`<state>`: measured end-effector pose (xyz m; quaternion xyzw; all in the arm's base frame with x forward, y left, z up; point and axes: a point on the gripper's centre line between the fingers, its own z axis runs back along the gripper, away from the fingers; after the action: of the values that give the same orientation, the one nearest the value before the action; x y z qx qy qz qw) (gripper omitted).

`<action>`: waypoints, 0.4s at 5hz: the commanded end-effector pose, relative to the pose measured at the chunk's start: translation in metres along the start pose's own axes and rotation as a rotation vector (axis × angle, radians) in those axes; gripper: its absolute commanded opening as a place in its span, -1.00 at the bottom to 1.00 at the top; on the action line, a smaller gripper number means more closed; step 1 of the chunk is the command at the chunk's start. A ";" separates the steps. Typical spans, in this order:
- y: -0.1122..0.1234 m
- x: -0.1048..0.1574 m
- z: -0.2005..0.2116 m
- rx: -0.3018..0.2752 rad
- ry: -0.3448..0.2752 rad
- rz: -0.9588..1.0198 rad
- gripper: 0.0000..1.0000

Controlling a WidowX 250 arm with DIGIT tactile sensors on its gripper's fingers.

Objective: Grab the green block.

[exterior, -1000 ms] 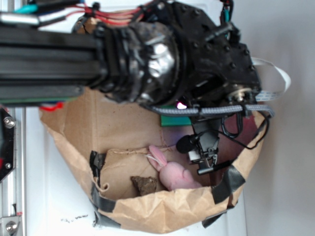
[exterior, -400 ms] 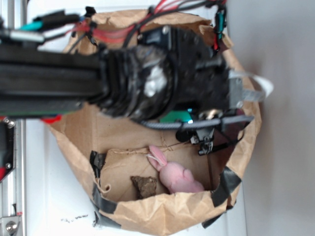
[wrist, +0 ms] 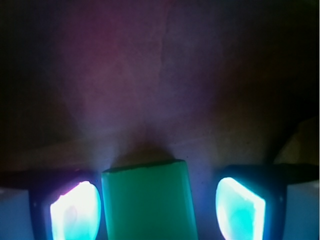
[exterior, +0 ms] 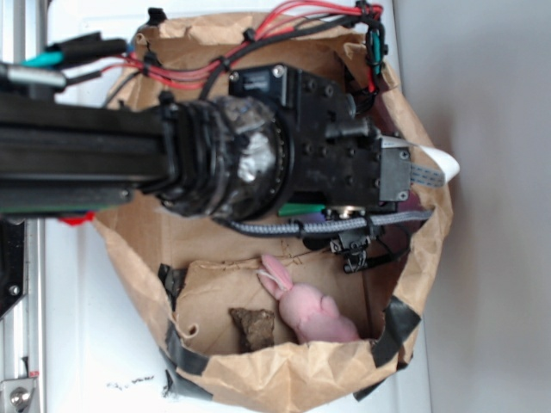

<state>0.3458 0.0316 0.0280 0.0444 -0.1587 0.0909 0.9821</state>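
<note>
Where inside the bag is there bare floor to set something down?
One free patch: the bag floor left of the brown lump, up toward the arm's shadow. The lump and bunny crowd the lower middle. The upper half is filled by the arm, whose gripper straddles the green block, with narrow gaps on both sides.

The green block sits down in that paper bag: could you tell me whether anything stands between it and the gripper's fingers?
Nothing visible does. In the wrist view the green block lies between the two glowing fingers, with open gaps either side. The pink bunny and brown lump lie apart, nearer the bag's taped rim.
</note>
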 end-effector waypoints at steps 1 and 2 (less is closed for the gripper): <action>-0.012 -0.004 0.002 -0.012 0.026 -0.036 -1.00; -0.010 -0.002 0.005 -0.016 0.021 -0.028 -1.00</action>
<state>0.3408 0.0266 0.0263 0.0347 -0.1401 0.0876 0.9856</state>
